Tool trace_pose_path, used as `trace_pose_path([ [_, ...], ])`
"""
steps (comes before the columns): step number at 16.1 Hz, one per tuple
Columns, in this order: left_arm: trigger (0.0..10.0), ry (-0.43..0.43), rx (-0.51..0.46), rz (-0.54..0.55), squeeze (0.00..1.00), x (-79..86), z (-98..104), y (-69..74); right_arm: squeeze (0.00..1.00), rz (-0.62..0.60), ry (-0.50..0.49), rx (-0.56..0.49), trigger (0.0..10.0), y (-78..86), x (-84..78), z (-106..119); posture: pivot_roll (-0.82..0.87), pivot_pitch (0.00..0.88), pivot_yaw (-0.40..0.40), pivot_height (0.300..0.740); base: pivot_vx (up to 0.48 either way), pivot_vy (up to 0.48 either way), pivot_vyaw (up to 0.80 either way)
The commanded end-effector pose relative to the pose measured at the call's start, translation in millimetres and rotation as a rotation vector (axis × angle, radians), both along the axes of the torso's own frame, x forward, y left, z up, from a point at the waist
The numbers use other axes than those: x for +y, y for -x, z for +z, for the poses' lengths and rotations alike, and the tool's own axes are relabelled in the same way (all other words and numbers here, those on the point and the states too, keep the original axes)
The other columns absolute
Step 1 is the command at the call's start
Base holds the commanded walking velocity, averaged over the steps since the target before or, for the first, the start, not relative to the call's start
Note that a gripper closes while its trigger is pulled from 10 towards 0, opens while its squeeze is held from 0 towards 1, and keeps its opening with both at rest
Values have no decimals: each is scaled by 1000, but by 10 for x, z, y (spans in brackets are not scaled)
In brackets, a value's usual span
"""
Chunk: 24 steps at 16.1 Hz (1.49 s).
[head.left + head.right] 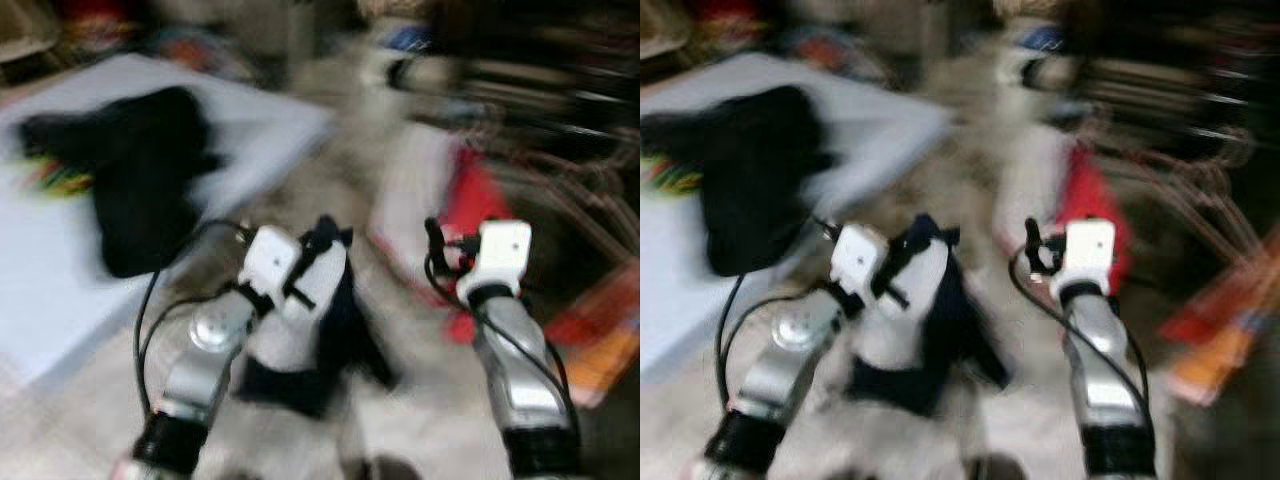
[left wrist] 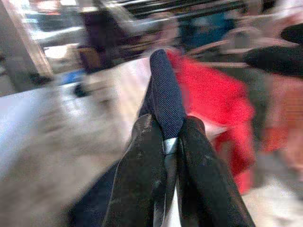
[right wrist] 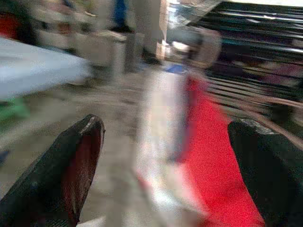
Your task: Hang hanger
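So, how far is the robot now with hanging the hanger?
Done: the left gripper is shut on a dark blue garment, with white cloth hanging below in the head views; a hanger cannot be made out. In hand: the pictures are blurred, so the robot seems to be moving. The right gripper is open, in front of a red cloth. Left: the hanging; no rail is clear.

Two silver arms end in black cuffs at the near end. Each carries a white boxy wrist block, and a loose black cable loops from the forearm up to it. The left gripper [image 1: 325, 240] has two long, glossy black fingers [image 2: 137, 179]. The right gripper [image 1: 437, 243], at 3 o'clock of the left, has blunt, rounded black fingers [image 3: 61, 175].
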<state>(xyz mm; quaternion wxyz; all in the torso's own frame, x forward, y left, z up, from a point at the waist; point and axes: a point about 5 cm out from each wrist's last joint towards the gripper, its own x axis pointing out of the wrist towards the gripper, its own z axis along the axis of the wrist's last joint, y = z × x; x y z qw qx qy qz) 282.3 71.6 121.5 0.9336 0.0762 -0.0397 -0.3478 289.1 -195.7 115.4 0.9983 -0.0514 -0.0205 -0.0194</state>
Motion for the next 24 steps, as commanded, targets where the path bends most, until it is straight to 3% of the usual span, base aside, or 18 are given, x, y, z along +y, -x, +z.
trace_pose_path([
  [1,10000,-14,-17,5,0,23,36,-22,0,7,-5,-20,10000,-20,32,51,-42,0,-15,740,0,0,-519],
  [6,10000,-15,10,-4,0,42,24,-46,0,10,-6,-15,10000,-10,52,34,-42,0,-15,740,0,257,0],
  [13,10000,-35,18,-10,0,77,4,-46,0,15,-10,-17,10000,-44,66,47,-36,0,-22,740,0,480,-800],
  [14,10000,-62,-12,-28,0,67,11,-23,0,13,-9,-19,10000,-48,64,51,-36,0,-22,740,0,0,-800],
  [21,10000,-40,-7,-65,0,47,17,12,0,14,-14,-10,10000,-32,83,25,-32,0,-23,740,0,0,-483],
  [23,10000,-53,6,-111,0,38,8,29,0,19,-11,-9,10000,-33,89,25,-33,0,-19,740,0,0,0],
  [24,10000,-140,13,-225,0,19,-23,86,0,6,29,21,10000,-24,56,-12,-36,0,-20,740,0,0,0],
])
